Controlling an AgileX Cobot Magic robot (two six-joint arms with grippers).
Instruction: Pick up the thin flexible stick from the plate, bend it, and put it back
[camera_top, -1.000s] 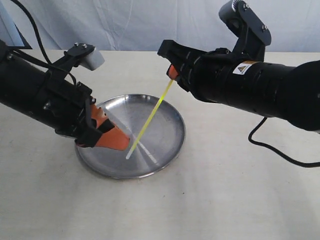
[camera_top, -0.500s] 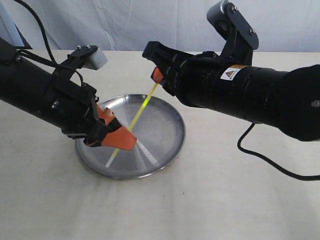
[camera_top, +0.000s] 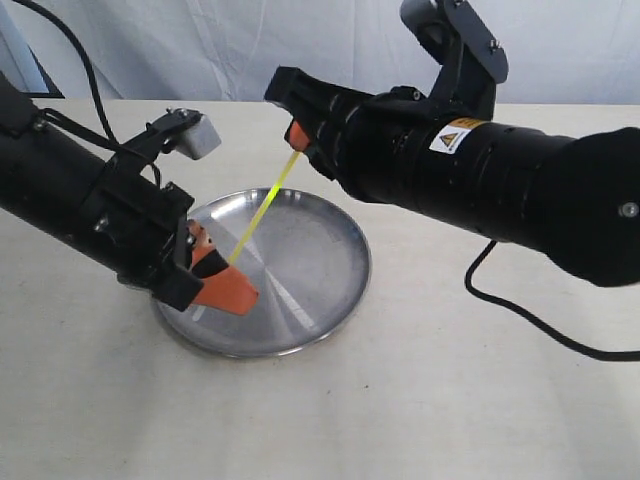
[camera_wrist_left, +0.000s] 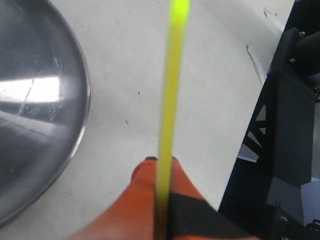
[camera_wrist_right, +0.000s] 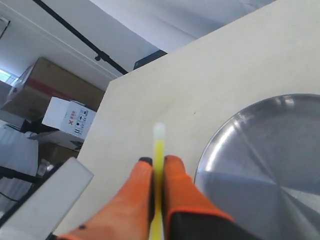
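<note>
**Over the beige table, the stick is gripped at both ends and not yet bent**

A pale beige table (camera_top: 420, 420) runs back to a whitish cloth backdrop (camera_top: 300, 50), and the steel plate (camera_top: 300, 347) sits on it between our two arms. We judge the pick-up done and the bend now in hand. The stick (camera_top: 262, 205) is in the air above the plate, straight and slanted. It runs from the left gripper (camera_top: 222, 268), low over the plate's left part in the exterior view, up to the right gripper (camera_top: 295, 140) near the far rim.

Both pairs of jaws are closed narrow on the rod. In the left wrist view it lies in the slit between the orange fingers (camera_wrist_left: 145, 195) and runs on well past them. In the right wrist view it is pinched close to its end, and only a short whitish tip pokes beyond the fingertips (camera_wrist_right: 141, 172).

We see no kink or bow in it yet. To our mind the next move calls for bringing the two grips toward each other, or turning the wrists, so that the free span between them bows. A rod this thin could slide through the pads, so both holds need to be firm before we lower it back onto the plate
</note>
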